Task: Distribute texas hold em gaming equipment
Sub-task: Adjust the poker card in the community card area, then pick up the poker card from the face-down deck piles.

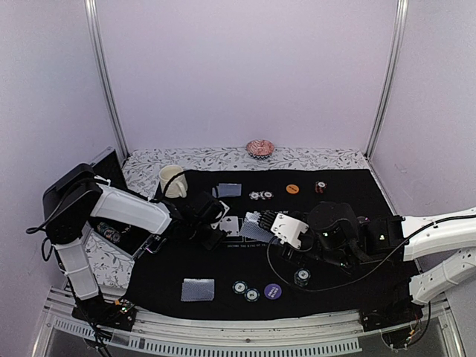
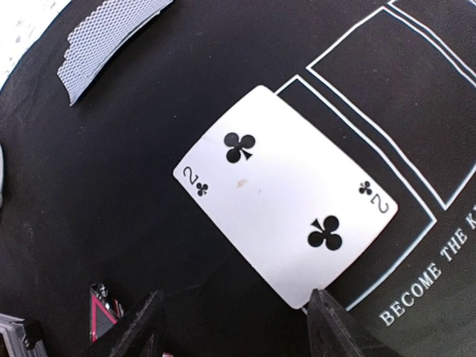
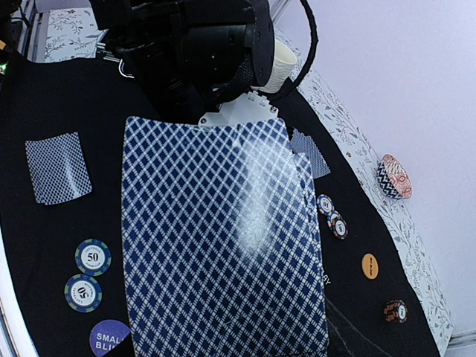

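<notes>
A face-up two of clubs (image 2: pixel 286 193) lies on the black mat (image 2: pixel 111 186), partly over a printed card box. My left gripper (image 2: pixel 242 331) hovers just short of it, open, its right fingertip (image 2: pixel 331 320) by the card's near corner and nothing between the jaws. From above the card (image 1: pixel 230 225) is at the mat's centre. My right gripper (image 1: pixel 277 227) is part open behind blue diamond-backed cards (image 3: pixel 223 238), which hide its fingers. Face-down cards (image 1: pixel 198 289) lie near the front, others (image 1: pixel 228 190) at the back. Chips (image 1: pixel 246 290) and a purple button (image 1: pixel 272 291) sit beside the front cards.
A cream mug (image 1: pixel 171 181) stands at the mat's back left; a pink ruffled dish (image 1: pixel 260 148) is behind the mat. Chips (image 1: pixel 260 195), an orange button (image 1: pixel 292 189) and a chip stack (image 1: pixel 320 187) line the back. A red-outlined black triangle (image 2: pixel 100 309) lies by my left fingers.
</notes>
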Controlling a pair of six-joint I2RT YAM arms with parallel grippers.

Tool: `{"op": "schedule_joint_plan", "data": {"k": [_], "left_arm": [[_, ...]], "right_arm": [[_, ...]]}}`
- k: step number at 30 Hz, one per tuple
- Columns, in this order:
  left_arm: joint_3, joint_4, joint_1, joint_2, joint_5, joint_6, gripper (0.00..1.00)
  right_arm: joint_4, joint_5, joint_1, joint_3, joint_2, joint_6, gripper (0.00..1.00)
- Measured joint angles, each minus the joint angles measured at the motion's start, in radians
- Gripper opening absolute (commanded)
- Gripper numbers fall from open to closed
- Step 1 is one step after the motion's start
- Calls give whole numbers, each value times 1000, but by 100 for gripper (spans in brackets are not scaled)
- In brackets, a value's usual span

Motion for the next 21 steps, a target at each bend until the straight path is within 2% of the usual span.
{"op": "schedule_joint_plan", "data": {"k": [13,17,21], "left_arm": [[-51,5,8,-44,4,4,66],[-109,-10,6,-159,77,8,70],[-158,11,6,-384,195,-6,82]], "right_arm": [[0,0,0,0,0,0,57],[0,0,0,0,0,-1,57],[-1,-1,0,1,7,-2,56]]}}
